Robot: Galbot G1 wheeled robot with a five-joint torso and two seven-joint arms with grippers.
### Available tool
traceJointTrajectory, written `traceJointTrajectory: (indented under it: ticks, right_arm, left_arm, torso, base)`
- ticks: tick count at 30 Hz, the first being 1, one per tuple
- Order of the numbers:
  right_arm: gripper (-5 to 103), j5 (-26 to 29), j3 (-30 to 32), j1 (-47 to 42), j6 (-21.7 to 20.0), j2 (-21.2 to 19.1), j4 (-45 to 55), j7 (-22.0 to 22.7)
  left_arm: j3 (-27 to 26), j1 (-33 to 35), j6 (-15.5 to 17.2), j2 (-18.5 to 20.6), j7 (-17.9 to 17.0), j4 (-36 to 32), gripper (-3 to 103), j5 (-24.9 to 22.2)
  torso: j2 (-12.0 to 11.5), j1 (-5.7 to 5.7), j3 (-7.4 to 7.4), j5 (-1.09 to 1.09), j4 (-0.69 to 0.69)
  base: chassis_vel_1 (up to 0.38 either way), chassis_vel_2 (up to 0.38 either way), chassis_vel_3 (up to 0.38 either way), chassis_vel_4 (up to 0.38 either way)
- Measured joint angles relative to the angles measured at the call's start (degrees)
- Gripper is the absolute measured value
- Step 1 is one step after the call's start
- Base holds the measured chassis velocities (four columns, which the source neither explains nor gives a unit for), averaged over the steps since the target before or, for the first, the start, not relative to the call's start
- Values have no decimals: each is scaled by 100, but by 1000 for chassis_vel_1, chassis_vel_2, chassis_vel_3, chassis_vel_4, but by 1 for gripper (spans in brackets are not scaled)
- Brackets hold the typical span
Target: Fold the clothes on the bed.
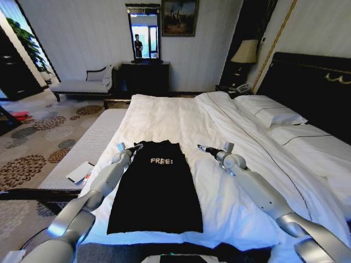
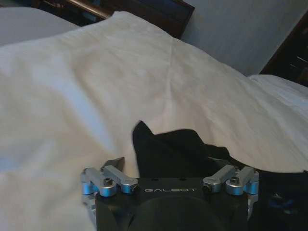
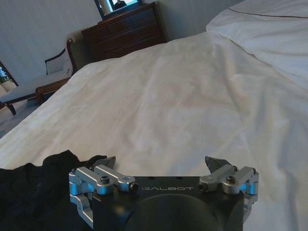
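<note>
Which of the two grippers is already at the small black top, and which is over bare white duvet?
The left gripper is at the black sleeveless top, at its shoulder corner. The right gripper hangs beside it over white duvet.

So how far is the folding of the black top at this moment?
Done: the black "FREE!" top lies spread flat on the white duvet of the bed, with no fold yet. In hand: the left end effector, fingers open, is at the top's left shoulder corner; the right end effector, open, is over bare duvet beside the right shoulder. Left: gripping and every fold.
</note>
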Motion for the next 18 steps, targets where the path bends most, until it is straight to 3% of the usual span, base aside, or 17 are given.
traceJointTrajectory:
  ticks: [1,3,4,6,9,15,18]
  right_arm:
    - [100,1,0,0,-1,-6,0,2]
    - [100,2,0,1,-2,-8,-1,2]
    - [100,2,-1,1,-3,-8,-3,3]
    - [100,1,-5,1,-4,-8,-5,4]
    - [100,-6,-23,-8,-6,-7,-5,17]
    - [100,-7,-51,19,-9,11,-41,20]
    - [100,91,-71,76,-10,60,-108,13]
  left_arm:
    - [1,12,-16,-16,11,0,89,7]
    - [4,15,-41,-31,19,0,89,11]
    - [5,13,-62,-46,20,10,78,11]
    - [5,11,-71,-48,19,12,78,9]
    - [8,10,-104,6,6,-11,62,-15]
    - [10,6,-138,56,-21,-5,45,-23]
    - [11,5,-141,98,-85,-62,30,-46]
  torso:
    - [0,0,0,-1,0]
    - [0,0,0,0,1]
    - [0,0,0,0,1]
    - [0,0,0,-1,1]
    - [0,0,0,0,1]
    - [0,0,0,-1,1]
    - [0,0,0,-1,1]
  base:
    - [0,0,0,0]
    - [0,0,0,0]
    - [0,0,0,0]
    - [0,0,0,0]
    - [0,0,0,0]
    - [0,0,0,0]
    - [0,0,0,0]
